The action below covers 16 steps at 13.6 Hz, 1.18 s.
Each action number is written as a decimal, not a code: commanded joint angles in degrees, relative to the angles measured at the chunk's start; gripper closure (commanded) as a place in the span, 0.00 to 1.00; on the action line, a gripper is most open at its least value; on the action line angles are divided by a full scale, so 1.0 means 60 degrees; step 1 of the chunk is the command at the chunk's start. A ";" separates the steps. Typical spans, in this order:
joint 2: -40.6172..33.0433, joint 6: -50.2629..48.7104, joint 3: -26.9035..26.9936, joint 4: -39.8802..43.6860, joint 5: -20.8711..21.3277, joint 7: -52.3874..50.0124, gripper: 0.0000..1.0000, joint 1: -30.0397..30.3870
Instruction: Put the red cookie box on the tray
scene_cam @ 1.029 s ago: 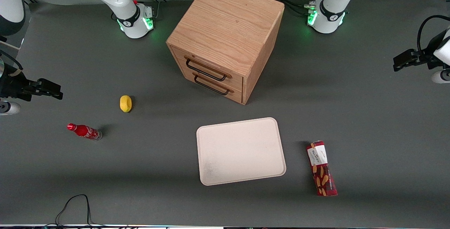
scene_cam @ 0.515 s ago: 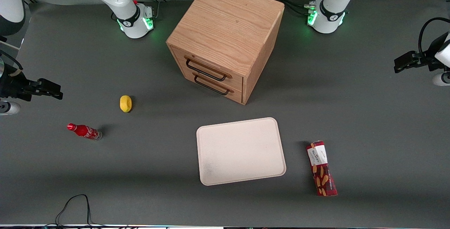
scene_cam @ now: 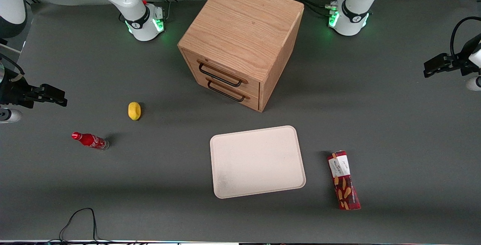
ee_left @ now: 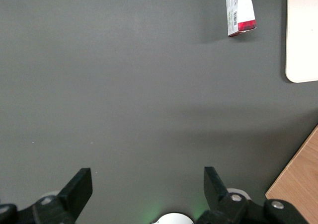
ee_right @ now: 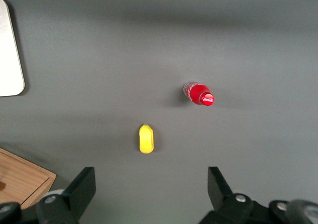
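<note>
The red cookie box [scene_cam: 343, 180] lies flat on the grey table, white-label end pointing away from the front camera; its label end shows in the left wrist view [ee_left: 241, 8]. The cream-pink tray [scene_cam: 257, 161] sits beside it with a gap between them, toward the parked arm's end, and carries nothing; its rim shows in the wrist views [ee_left: 303, 35] [ee_right: 10, 50]. My left gripper [scene_cam: 428, 70] hovers at the working arm's end of the table, farther from the front camera than the box and well apart from it. In its own view the gripper [ee_left: 146, 186] is open over bare table.
A wooden two-drawer cabinet [scene_cam: 240, 42] stands farther from the front camera than the tray, drawers shut; its corner shows in the left wrist view [ee_left: 298, 184]. Toward the parked arm's end lie a yellow lemon-like object [scene_cam: 134, 110] and a small red cola bottle [scene_cam: 90, 140]. A black cable [scene_cam: 79, 218] loops at the near edge.
My left gripper has drifted slightly outward toward the working arm's end of the table. The box, tray and other objects have not moved.
</note>
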 commanded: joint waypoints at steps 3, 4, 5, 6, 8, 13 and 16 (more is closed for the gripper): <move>0.0353 -0.0252 -0.0059 0.0782 0.0007 -0.0070 0.00 -0.0136; 0.0455 -0.0267 -0.0118 0.1017 -0.0008 -0.0157 0.00 -0.0195; 0.0790 -0.0325 -0.0263 0.1367 0.0021 -0.0375 0.00 -0.0311; 0.1315 -0.0543 -0.0569 0.1980 -0.0008 -0.0784 0.00 -0.0429; 0.2894 -0.1244 -0.1286 0.3733 0.0036 -0.2288 0.00 -0.0838; 0.5319 -0.1440 -0.1436 0.6659 0.0065 -0.3131 0.00 -0.1719; 0.5451 -0.1263 -0.1451 0.6673 0.0051 -0.3044 0.00 -0.1704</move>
